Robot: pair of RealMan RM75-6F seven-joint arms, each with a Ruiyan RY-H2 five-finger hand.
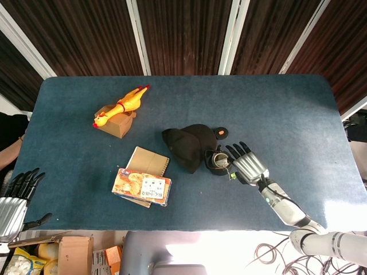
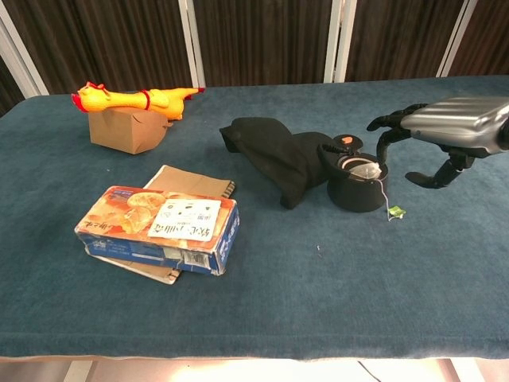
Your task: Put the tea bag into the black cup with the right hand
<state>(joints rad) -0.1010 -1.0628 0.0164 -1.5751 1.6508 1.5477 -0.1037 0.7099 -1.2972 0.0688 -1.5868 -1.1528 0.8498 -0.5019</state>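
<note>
The black cup (image 2: pixel 357 188) (image 1: pixel 216 162) stands right of centre, against a black cloth. The white tea bag (image 2: pixel 362 169) lies inside it. Its string runs over the rim down to a small green tag (image 2: pixel 395 212) (image 1: pixel 232 175) on the table. My right hand (image 2: pixel 445 127) (image 1: pixel 246 165) hovers just right of the cup, above the tag, fingers spread and holding nothing. My left hand (image 1: pixel 12 200) shows only in the head view at the lower left edge, off the table, fingers apart and empty.
A black cloth (image 2: pixel 274 155) lies left of the cup, with a small black lid with an orange dot (image 2: pixel 347 142) behind it. A snack box (image 2: pixel 159 229) on a notebook sits front left. A rubber chicken (image 2: pixel 135 99) rests on a brown carton (image 2: pixel 127 127) at back left.
</note>
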